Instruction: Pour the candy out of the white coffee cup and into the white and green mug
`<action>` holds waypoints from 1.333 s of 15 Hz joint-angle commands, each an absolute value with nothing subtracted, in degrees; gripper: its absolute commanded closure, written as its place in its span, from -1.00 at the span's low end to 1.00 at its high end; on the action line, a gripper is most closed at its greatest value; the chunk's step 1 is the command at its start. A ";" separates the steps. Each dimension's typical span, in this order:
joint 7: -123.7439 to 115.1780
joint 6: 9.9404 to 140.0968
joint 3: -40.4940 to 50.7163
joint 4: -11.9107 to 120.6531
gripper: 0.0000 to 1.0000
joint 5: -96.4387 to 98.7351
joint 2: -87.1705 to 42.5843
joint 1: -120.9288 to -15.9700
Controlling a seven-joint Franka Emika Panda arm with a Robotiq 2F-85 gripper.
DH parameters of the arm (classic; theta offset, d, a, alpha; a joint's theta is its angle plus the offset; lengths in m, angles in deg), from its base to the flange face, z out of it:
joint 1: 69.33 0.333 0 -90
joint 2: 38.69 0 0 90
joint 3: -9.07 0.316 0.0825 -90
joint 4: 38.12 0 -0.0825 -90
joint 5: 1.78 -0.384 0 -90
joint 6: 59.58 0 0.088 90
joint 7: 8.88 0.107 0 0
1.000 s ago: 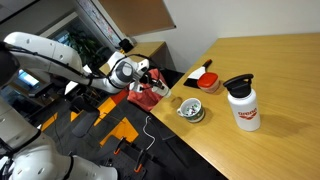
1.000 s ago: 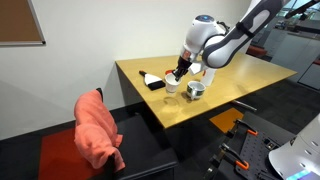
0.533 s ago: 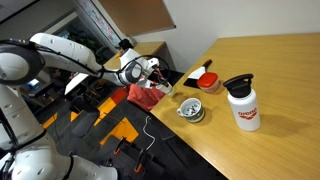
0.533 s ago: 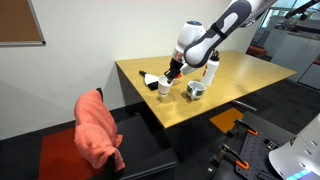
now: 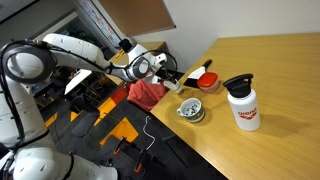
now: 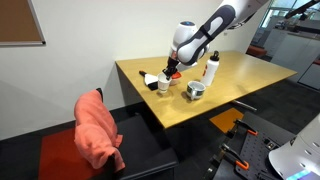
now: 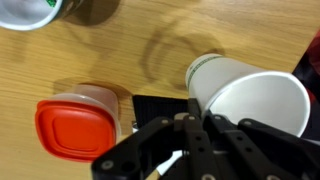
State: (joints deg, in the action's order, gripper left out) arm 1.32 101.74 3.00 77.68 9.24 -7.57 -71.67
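The white coffee cup (image 6: 163, 87) is upright near the table's edge. In the wrist view it (image 7: 250, 98) fills the right side, and its inside looks pale. The white and green mug (image 5: 191, 110) (image 6: 195, 90) stands a little apart from it, and its rim shows at the top of the wrist view (image 7: 90, 8). My gripper (image 5: 165, 70) (image 6: 171, 68) holds the cup by its rim. In the wrist view its fingers (image 7: 190, 122) are together with the cup's thin wall between them. Candy can be made out in the mug.
A white bottle with a black lid (image 5: 241, 103) (image 6: 211, 68) stands behind the mug. A red-lidded container (image 5: 208, 82) (image 7: 75, 125) and a flat black object (image 6: 152, 82) (image 7: 150, 108) lie close to the cup. A red cloth (image 6: 98, 130) hangs on a chair below the table edge.
My gripper has moved down and along the table edge, with the cup. The mug and bottle have not moved.
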 commanded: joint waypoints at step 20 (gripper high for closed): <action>3.00 91.01 -0.68 77.27 -1.00 8.07 -12.27 -67.06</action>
